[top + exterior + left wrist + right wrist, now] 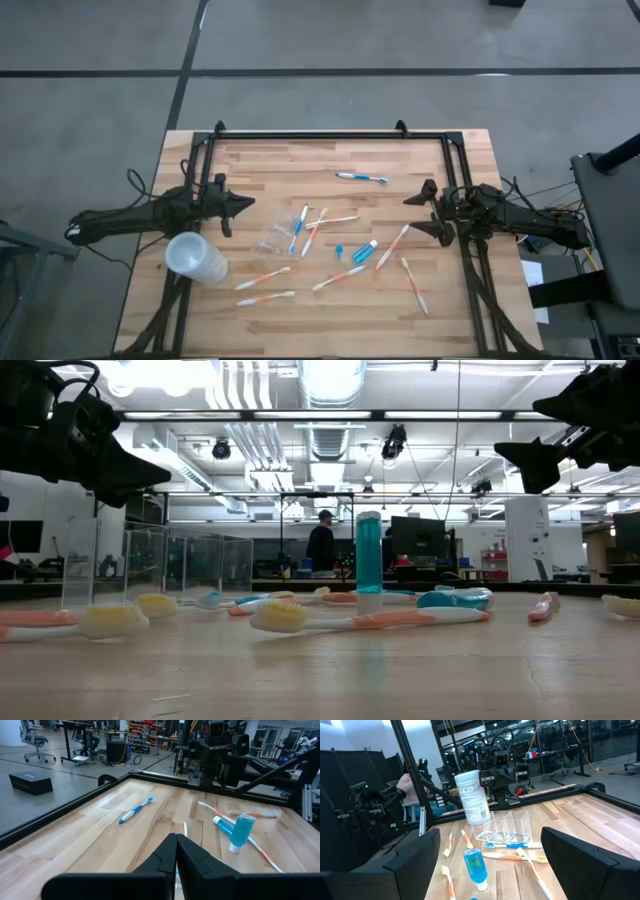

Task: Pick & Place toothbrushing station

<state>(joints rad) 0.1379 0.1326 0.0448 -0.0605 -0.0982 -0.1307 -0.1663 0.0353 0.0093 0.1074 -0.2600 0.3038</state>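
Observation:
Several white-orange and white-blue toothbrushes (315, 232) lie flat and scattered over the wooden table, one blue one (362, 177) toward the far edge. A small clear box-shaped holder with compartments stands left of the middle. A small blue toothpaste tube (241, 832) stands upright on its white cap, with another blue tube (365, 252) lying beside it. My left gripper (250, 205) hovers shut at the table's left side. At the right side my right gripper (416, 212) hovers open. Both are above the table and apart from everything.
A larger frosted whitish cup (195, 257) stands near the left front, close under my left arm. A black frame rail (320, 137) runs along the far edge and both sides. Bare wood (270, 170) shows at the far left. A person (322, 545) stands far off in the room.

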